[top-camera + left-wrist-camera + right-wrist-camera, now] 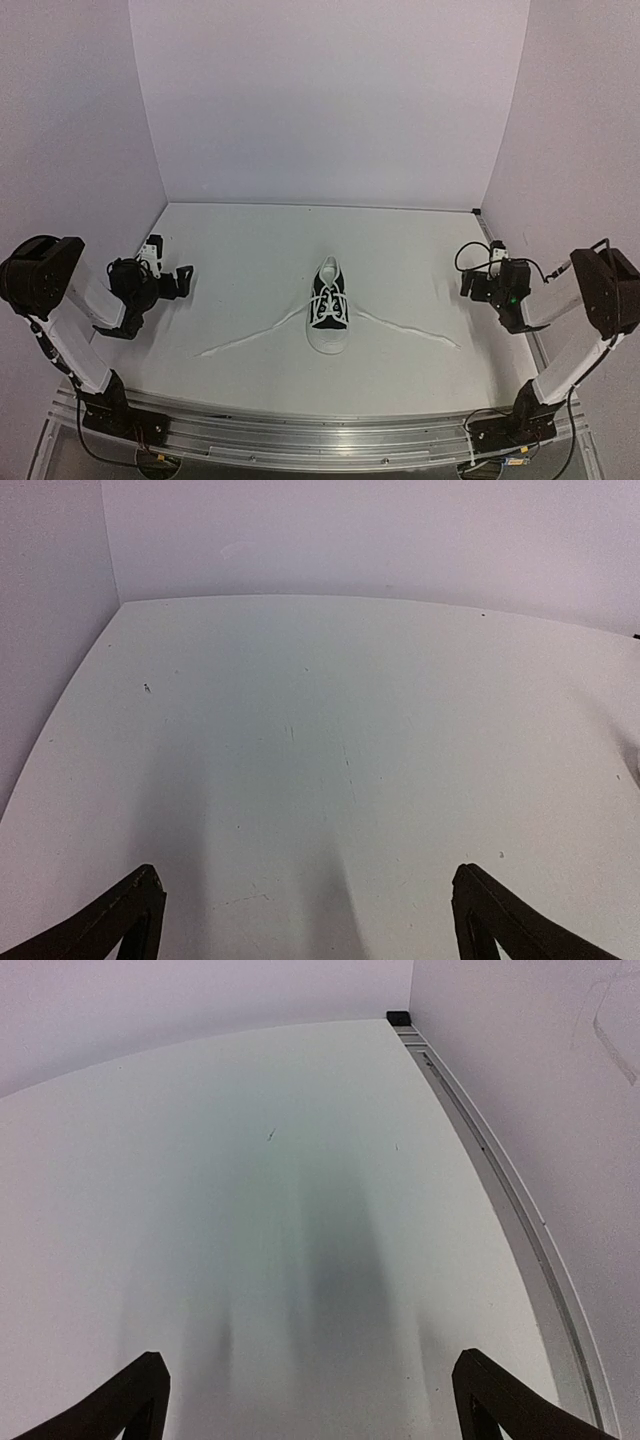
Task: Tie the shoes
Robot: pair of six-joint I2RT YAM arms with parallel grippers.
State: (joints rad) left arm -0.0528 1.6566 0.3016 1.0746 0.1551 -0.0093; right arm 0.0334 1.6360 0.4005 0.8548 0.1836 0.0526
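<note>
The black sneaker (pixel 330 305) with white toe cap stands in the middle of the white table, toe toward the arms. Its left lace (pixel 250 338) lies stretched out to the near left, and its right lace (pixel 410 330) to the near right. The laces are loose and untied. My left gripper (pixel 178 282) is open and empty at the far left, well away from the shoe. My right gripper (pixel 468 285) is open and empty at the far right. The left wrist view shows my left gripper (pixel 305 880) over bare table, and the right wrist view shows my right gripper (pixel 308 1360) likewise; neither shows the shoe.
White walls close the table at the back and both sides. A metal rail (pixel 520 1230) runs along the right edge, ending at a small black block (pixel 398 1018) in the far corner. A metal rail (pixel 300 430) carries the arm bases at the near edge.
</note>
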